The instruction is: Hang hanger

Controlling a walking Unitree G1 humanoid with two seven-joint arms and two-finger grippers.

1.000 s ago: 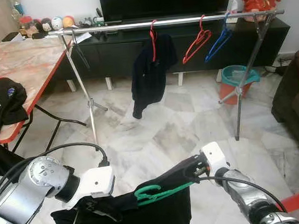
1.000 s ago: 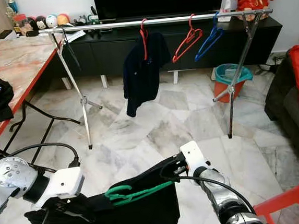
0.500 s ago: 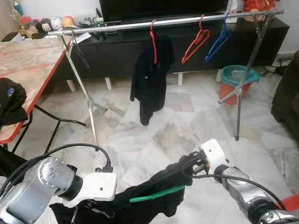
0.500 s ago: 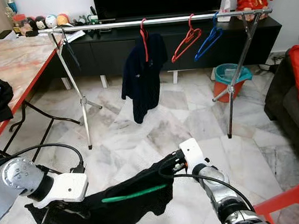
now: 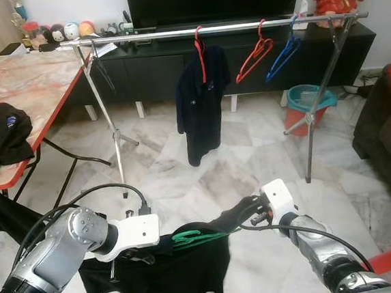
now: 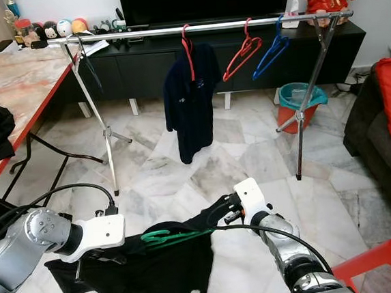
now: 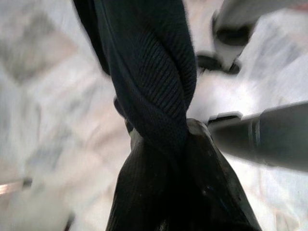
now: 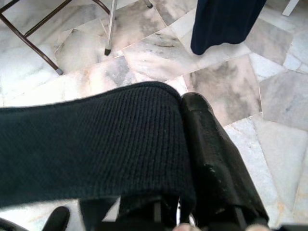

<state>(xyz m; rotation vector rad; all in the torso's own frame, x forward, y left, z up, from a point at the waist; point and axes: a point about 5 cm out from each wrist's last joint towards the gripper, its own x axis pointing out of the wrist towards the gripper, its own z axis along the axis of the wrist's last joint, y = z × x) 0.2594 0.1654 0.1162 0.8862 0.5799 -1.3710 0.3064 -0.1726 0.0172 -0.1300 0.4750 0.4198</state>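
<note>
So both arms are low in front of the robot, over the white and grey marble floor (image 5: 237,150), stretching a black knit shirt (image 5: 172,275) between them. A green plastic hanger (image 5: 193,238) is threaded through the shirt's top edge, its hook poking out of the fabric roughly midway between the two grippers. The shirt sags below in a loose crumpled drape.

The left gripper (image 5: 133,251) has its fingers closed on a twisted bunch of the ribbed cloth; the wrist view shows the weave wrapped tight over one black finger (image 7: 211,192). The right gripper (image 5: 246,214) pinches the other end, and its wrist view shows a fold of coarse knit clamped against a glossy black finger (image 8: 211,149).

Further back stands a shiny metal clothes rail on folding legs (image 5: 213,30). A dark navy shirt on a red hanger (image 5: 201,98) hangs near its middle, with an empty red plastic hanger (image 5: 254,52) and a blue plastic hanger (image 5: 283,51) beside it, toward the right end. A marble-pattern surface with a red rim (image 5: 26,86) sits off to the left, with black clothing (image 5: 5,129) draped over its near edge.
</note>
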